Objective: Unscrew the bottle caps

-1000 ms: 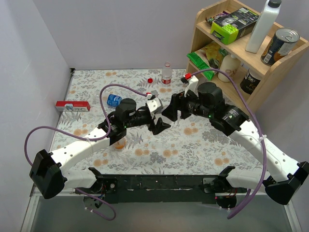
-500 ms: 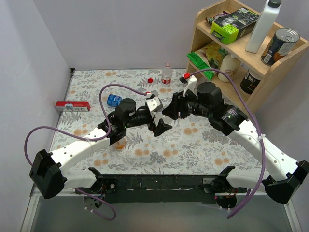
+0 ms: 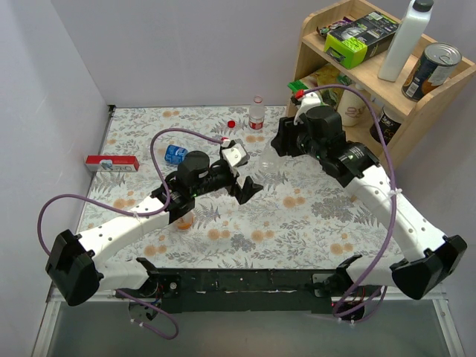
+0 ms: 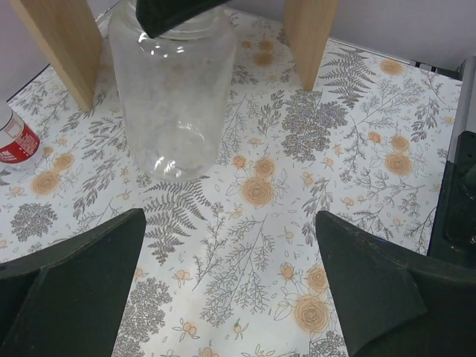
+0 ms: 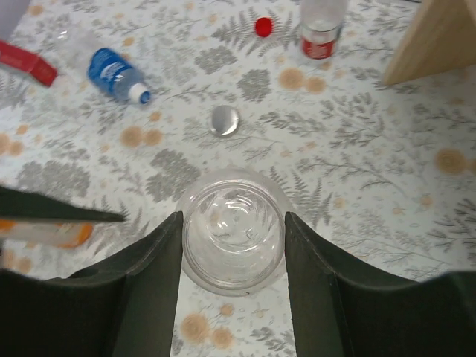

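The squat bottle (image 5: 233,245) is gripped at its neck by the right hand (image 5: 233,219), one finger pressed against each side, over the middle of the surface (image 3: 297,216) and just before the shelf (image 3: 357,82). It is held clear of the surface. Its mouth is open, and the silver cap (image 5: 224,120) is laid flat on the surface beyond it, apart from it. The left hand (image 4: 230,219) is held wide open and empty, pointed at the bottle without touching it.

Further back, the red cap (image 5: 263,27) is seen lying near the upright red-label bottle (image 5: 321,30). The blue bottle (image 5: 119,74) is laid on its side to the left, with its white cap (image 5: 141,95) screwed on. A red box (image 3: 111,163) is placed near the left wall. A tall white bottle (image 3: 405,37) and a can (image 3: 431,71) are kept on the shelf.

The orange bottle (image 3: 184,221) is largely covered by the left arm (image 3: 134,227) in the top view and is shown only as an orange blur at the edge of the right wrist view. The open mouth and the silver cap are shown by the right wrist view alone; in the top view the cap cannot be made out. In the left wrist view the squat bottle is seen from the side, a dark finger over its top, with two wooden shelf legs (image 4: 63,44) behind it.
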`<state>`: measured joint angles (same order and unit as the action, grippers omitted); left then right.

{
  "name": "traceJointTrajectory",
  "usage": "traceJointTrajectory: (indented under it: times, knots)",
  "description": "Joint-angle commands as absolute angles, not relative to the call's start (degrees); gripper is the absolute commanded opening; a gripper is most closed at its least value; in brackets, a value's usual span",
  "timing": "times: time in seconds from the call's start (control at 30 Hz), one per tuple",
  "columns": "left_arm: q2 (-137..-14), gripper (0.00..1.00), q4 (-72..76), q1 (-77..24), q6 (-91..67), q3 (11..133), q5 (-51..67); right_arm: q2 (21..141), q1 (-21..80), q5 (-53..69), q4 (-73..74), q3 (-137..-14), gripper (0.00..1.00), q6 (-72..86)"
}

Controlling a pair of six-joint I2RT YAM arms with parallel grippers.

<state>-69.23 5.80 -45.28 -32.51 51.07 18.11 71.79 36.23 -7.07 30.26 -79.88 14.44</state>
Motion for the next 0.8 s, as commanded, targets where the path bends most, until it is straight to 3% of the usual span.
traceJointTrajectory:
  times: [0.0,0.13,0.3,0.53,0.77]
  knots:
    - [-69.96,0.98,6.85,-42.03,-34.71,53.08,15.90,77.06,32.61,-10.98,23.39,-80.77,0.06,10.11]
    - [-70.84,0.98,7.47,-35.87,-39.37,53.96,14.69,82.60,31.64,-11.78,14.18,-79.80,0.06,8.88]
    - [-71.10,0.98,7.30,-31.65,-39.38,53.96,3.54,91.47,31.64,-10.99,8.01,-81.38,0.06,8.09]
    - [-70.84,0.98,8.44,-31.46,-37.44,53.00,-5.79,102.12,32.17,-9.05,7.29,-86.47,0.06,8.00]
    - [-70.05,0.98,8.53,-31.55,-36.47,52.73,-6.33,107.40,33.22,-10.37,7.12,-89.03,0.06,7.30]
